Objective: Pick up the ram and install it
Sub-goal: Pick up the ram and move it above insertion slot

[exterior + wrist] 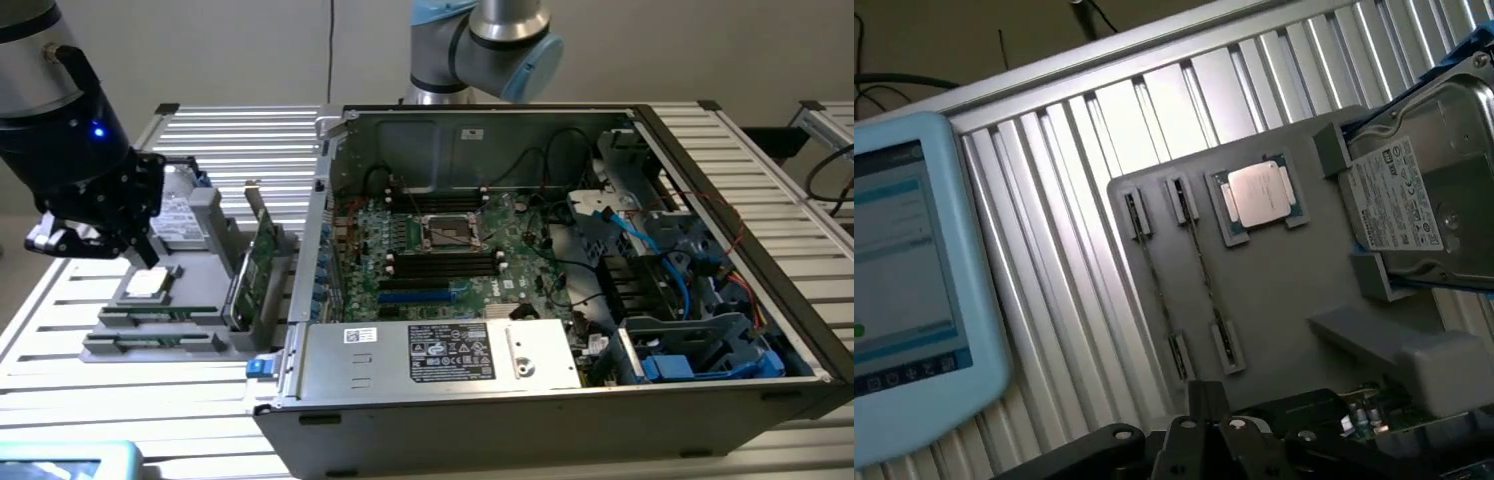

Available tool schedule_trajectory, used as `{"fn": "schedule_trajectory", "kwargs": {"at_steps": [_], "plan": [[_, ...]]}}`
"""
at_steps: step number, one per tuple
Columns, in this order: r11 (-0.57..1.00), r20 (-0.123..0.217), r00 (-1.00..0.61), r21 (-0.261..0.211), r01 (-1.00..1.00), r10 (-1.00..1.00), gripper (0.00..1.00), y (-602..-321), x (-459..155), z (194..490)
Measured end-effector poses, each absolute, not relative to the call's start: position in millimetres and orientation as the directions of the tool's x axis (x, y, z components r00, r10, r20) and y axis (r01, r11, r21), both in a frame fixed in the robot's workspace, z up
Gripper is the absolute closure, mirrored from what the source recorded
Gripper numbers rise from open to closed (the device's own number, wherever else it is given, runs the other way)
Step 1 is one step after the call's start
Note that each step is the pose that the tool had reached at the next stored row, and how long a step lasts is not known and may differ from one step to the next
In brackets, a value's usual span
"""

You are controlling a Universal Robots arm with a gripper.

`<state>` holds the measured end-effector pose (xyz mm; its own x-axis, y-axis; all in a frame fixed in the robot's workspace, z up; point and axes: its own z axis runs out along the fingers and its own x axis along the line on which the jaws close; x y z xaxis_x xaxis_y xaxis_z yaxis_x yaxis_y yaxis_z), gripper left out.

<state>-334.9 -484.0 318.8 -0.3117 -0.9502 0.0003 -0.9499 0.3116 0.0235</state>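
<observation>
Grey plastic tray (96, 350) is sitting at nine o'clock in the exterior view, and I am hovering my claw (91, 243) over its ten-o'clock corner; the claw is shut and empty. I am judging this to be the approach to the pick. The ram (1206, 284) is lying edge-up in the tray's clips beside a twin stick, near the processor (1259, 195). Gripping it is calling for squaring up over that thin edge. Toward three o'clock the open computer case (467, 130) is standing, its black memory slots (441, 265) looking unfilled.

Open PC case (400, 420) beside grey tray (1284, 290) holding processor (1259, 195), hard drive (1424, 190).
</observation>
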Motion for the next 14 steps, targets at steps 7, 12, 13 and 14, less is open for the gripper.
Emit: {"fn": "schedule_trajectory", "kwargs": {"at_steps": [7, 12, 13, 14], "plan": [[0.188, 0.000, -0.188, 0.023, -0.982, -0.982, 0.89, -484.0, -334.9, 318.8], [0.098, 0.000, -0.098, 0.023, -0.995, -0.995, 0.89, -484.0, -334.9, 318.7], [0.082, 0.000, -0.082, 0.023, -0.996, -0.997, 0.89, -483.9, -334.9, 318.7], [0.078, 0.000, -0.078, 0.023, -0.997, -0.997, 0.89, -483.9, -334.9, 318.7]]}}
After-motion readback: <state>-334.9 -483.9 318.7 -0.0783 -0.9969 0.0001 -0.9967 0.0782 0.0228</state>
